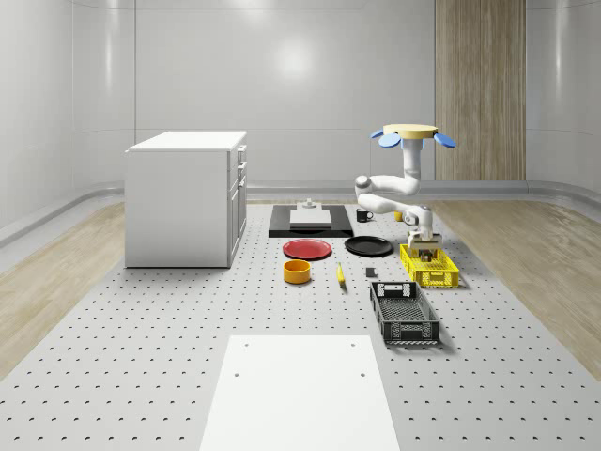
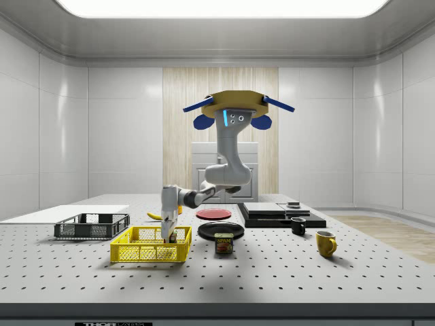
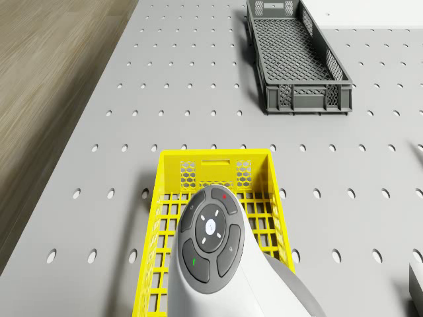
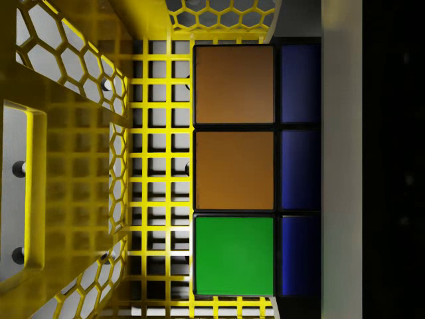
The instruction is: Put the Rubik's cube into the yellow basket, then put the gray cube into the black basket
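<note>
The drone (image 1: 411,134) hovers above the table, just behind the yellow basket (image 1: 439,278). Its arm bends down and the gripper (image 1: 427,249) reaches inside that basket (image 2: 146,252). The Rubik's cube (image 4: 234,169) shows brown, green and blue tiles and sits just over the basket's mesh floor (image 4: 156,199). One grey finger (image 4: 342,159) presses against the cube's blue side, so the gripper is shut on it. In the side view the gripper (image 2: 169,237) is low between the basket walls. The small gray cube (image 1: 371,273) lies on the table to the whole-scene view's left of the yellow basket. The black basket (image 1: 404,313) stands nearer the front.
A red plate (image 1: 307,248), black plate (image 1: 367,245), orange bowl (image 1: 297,272) and banana (image 1: 340,273) lie mid-table. A white cabinet (image 1: 186,197) stands at the whole-scene view's left. A can (image 2: 223,243) and a yellow mug (image 2: 325,242) sit near the yellow basket.
</note>
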{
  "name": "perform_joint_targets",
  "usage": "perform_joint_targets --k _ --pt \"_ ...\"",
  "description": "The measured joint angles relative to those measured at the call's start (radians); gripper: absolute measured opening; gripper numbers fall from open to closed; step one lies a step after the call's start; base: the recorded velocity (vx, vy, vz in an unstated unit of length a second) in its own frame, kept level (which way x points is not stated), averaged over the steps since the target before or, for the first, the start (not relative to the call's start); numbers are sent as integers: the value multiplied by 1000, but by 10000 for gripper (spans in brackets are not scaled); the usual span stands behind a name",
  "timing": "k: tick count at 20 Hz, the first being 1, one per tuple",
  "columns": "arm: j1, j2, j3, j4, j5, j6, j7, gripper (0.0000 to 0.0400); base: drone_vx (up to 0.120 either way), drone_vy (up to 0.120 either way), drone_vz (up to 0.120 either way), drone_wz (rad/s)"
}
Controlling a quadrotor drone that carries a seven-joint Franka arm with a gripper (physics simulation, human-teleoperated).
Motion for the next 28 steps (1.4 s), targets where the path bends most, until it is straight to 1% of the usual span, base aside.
perform_joint_targets --k 3,6,12,16,18,21,23,25,28 --pt "-2 6 -15 7 -15 2 -2 361 0 0 0 0" --pt "5 10 -3 0 -6 -9 -4 382 0 0 0 0" --pt "25 13 61 -29 51 -43 -7 396 0 0 120 0" --pt "32 15 89 -40 76 -58 -7 399 0 0 120 0" --pt "34 16 96 -43 83 -62 -8 399 0 -120 120 0" --pt "36 18 103 -45 90 -66 -8 400 120 -120 107 0" --pt "37 18 106 -46 92 -68 -8 400 100 -120 0 0" --pt "38 19 107 -47 93 -69 -8 400 0 -120 0 0" --pt "38 20 109 -48 94 -71 -9 400 107 -120 0 0"
